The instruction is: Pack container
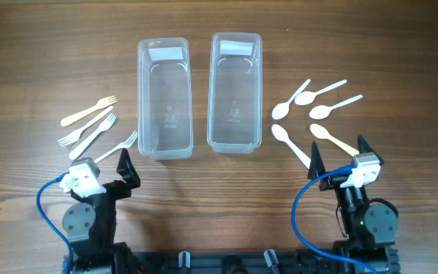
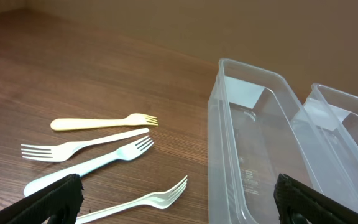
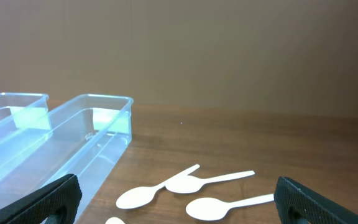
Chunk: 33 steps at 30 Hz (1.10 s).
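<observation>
Clear plastic left container [image 1: 166, 114] and right container [image 1: 235, 106] are sitting side by side mid-tabletop [image 1: 401, 61], forks [image 1: 82, 113] lying beside the left one, spoons [image 1: 282, 111] beside the right. Left fingers [image 1: 125, 166] and right fingers [image 1: 314, 161] are hovering near the front edge, spread wide, gripping nothing.

The black left arm [image 1: 86, 221] and black right arm [image 1: 367, 217] sit folded low at the near edge of the overhead view, each trailing a looping blue cable [image 1: 42, 204]. The black two-finger left hand [image 1: 102, 164] points forward with its fingers [image 2: 50, 200] spread wide. The black two-finger right hand [image 1: 339, 154] is posed alike, its fingers [image 3: 42, 200] wide apart.
</observation>
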Available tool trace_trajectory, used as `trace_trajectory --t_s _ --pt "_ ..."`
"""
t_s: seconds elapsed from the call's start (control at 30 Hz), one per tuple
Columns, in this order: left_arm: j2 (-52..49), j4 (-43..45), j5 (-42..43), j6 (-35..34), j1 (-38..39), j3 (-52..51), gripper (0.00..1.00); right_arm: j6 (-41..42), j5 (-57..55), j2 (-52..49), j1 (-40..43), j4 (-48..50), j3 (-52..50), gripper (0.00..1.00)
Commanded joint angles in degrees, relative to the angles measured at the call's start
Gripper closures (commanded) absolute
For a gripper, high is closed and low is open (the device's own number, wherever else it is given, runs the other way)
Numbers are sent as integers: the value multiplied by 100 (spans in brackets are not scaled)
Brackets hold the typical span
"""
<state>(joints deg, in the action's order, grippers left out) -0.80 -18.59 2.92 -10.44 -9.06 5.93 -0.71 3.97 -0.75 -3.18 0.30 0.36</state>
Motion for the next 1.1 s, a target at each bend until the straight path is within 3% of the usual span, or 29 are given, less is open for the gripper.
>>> trace_trajectory --t_s 0.0,0.13,0.3,0.43,0.6,0.83,0.93,1.07 --pt "42 20 68 -33 20 -26 0 144 203 -15 24 94 -4 0" --pt "42 20 68 -33 22 -26 0 232 409 -15 24 177 -4 0" --pt "42 20 68 -33 22 -26 0 258 514 -17 24 1012 24 0" --pt "42 20 68 -33 22 -26 0 372 468 -417 24 951 444 0" --pt "42 20 68 -33 22 -26 0 372 -140 -2103 24 739 1687 0" --pt "42 20 68 -33 22 -26 0 186 -245 -6190 24 -551 5158 0" --pt "42 20 68 -33 22 -26 0 238 -22 -7403 24 -1241 6325 0" --pt "42 20 68 -33 22 -26 0 234 321 -8365 24 -1639 7147 0"
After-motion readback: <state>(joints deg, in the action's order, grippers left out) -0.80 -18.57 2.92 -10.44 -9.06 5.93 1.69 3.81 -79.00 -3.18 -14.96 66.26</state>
